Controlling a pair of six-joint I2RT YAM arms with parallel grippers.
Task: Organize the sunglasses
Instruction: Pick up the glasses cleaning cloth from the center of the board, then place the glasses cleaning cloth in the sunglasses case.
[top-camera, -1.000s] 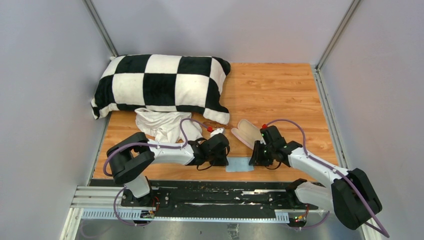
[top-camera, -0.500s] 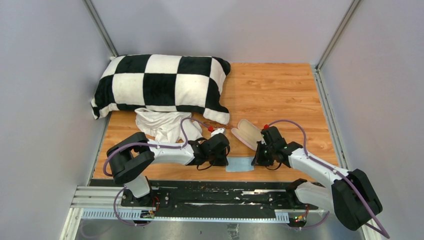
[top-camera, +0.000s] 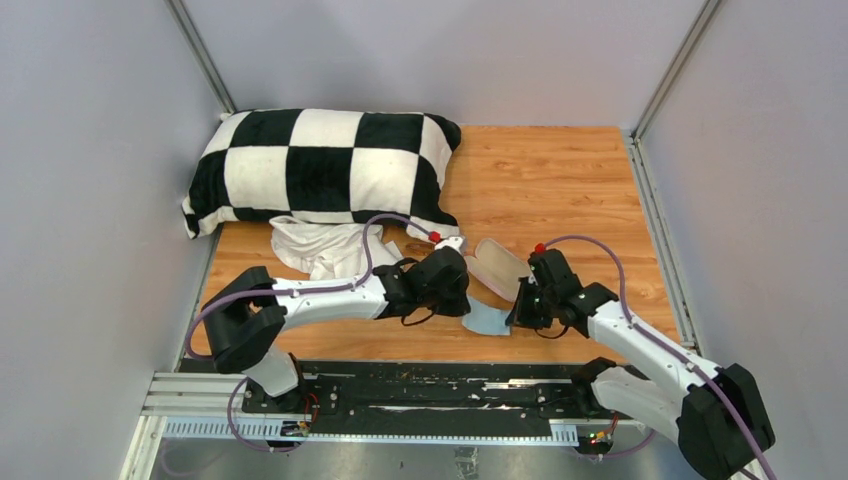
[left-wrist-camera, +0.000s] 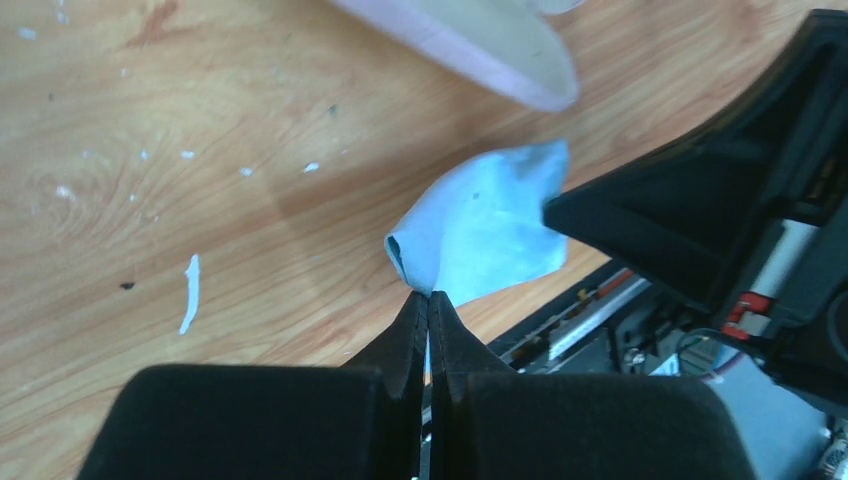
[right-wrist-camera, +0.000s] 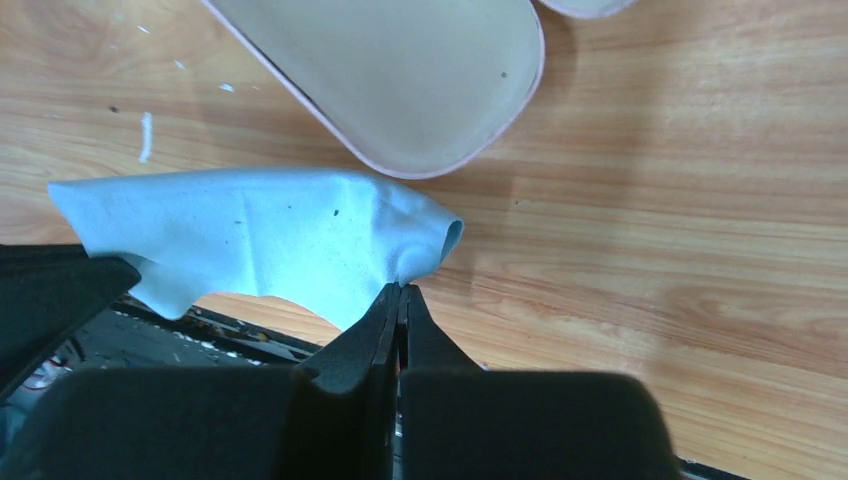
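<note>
Your left gripper (left-wrist-camera: 428, 300) has its fingers pressed together on one corner of the light-blue cloth (left-wrist-camera: 485, 235). Your right gripper (right-wrist-camera: 400, 292) pinches the opposite end of the same cloth in the same way, jaws fully closed on the fabric. The cloth hangs stretched between the two tools, and it seems lifted off the wooden table (top-camera: 560, 180), near its front edge.

Just behind the cloth lies the pink case (right-wrist-camera: 400, 70), open, with the cream inside facing up. It is close to both grippers but neither one touches it.

The sunglasses I cannot find in any of the three views, so I cannot tell you where they lie relative to either gripper. Neither gripper holds them, and the part of the case that shows has nothing in it.
</note>
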